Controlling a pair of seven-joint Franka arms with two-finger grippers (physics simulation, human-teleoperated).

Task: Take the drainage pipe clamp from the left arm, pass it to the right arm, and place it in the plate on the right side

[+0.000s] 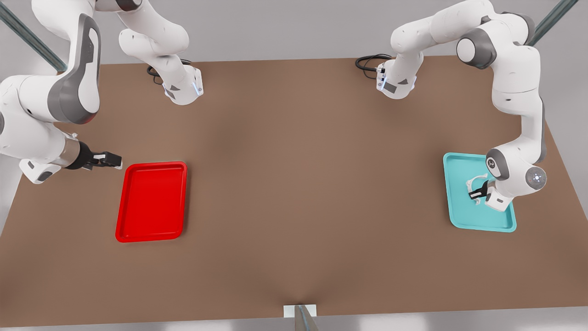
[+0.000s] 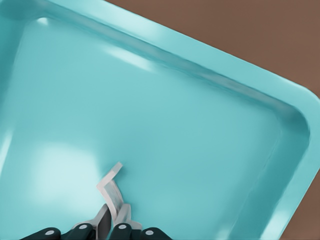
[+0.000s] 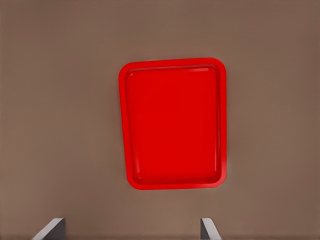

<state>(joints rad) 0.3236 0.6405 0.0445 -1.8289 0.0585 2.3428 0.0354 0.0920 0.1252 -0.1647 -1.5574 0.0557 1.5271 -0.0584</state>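
Note:
The drainage pipe clamp (image 1: 476,180) is a thin white arc over the teal tray (image 1: 459,221) at the front view's right. My left gripper (image 1: 478,192) is shut on it. In the left wrist view the clamp (image 2: 113,186) stands up from between the pinched fingers (image 2: 103,223), with the teal tray floor (image 2: 200,135) behind it. I cannot tell whether the clamp touches the tray. My right gripper (image 1: 106,159) hangs open by the far left corner of the red plate (image 1: 151,202). The right wrist view looks down on the plate (image 3: 172,125), which holds nothing, past the spread fingertips (image 3: 51,228).
The brown table (image 1: 294,184) runs wide and bare between the two trays. Both arm bases and their black cables (image 1: 367,62) sit at the far edge. A metal post (image 1: 301,317) stands at the near edge, in the middle.

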